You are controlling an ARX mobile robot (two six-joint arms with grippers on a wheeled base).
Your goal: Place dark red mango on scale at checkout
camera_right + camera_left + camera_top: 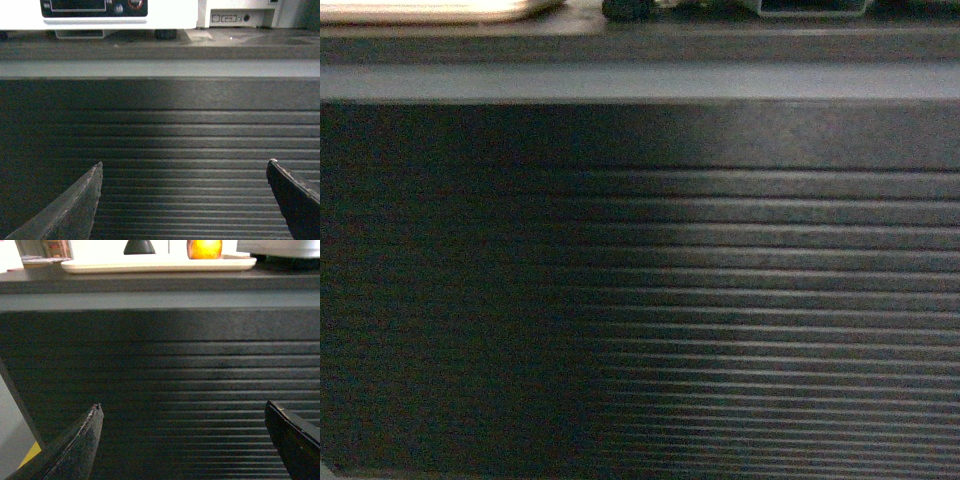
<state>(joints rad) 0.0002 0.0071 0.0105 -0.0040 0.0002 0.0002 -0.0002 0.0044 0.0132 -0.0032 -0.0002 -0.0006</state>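
I see the dark ribbed checkout point(720, 280) filling my view. On its top sit the beige tray point(155, 264) and the white scale point(100, 17).

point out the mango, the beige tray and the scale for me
dark red mango point(204, 248): left wrist view, on its orange-lit lower body at the top edge.
beige tray point(150, 265): left wrist view, on its front rim.
scale point(95, 6): right wrist view, on its dark front display strip.
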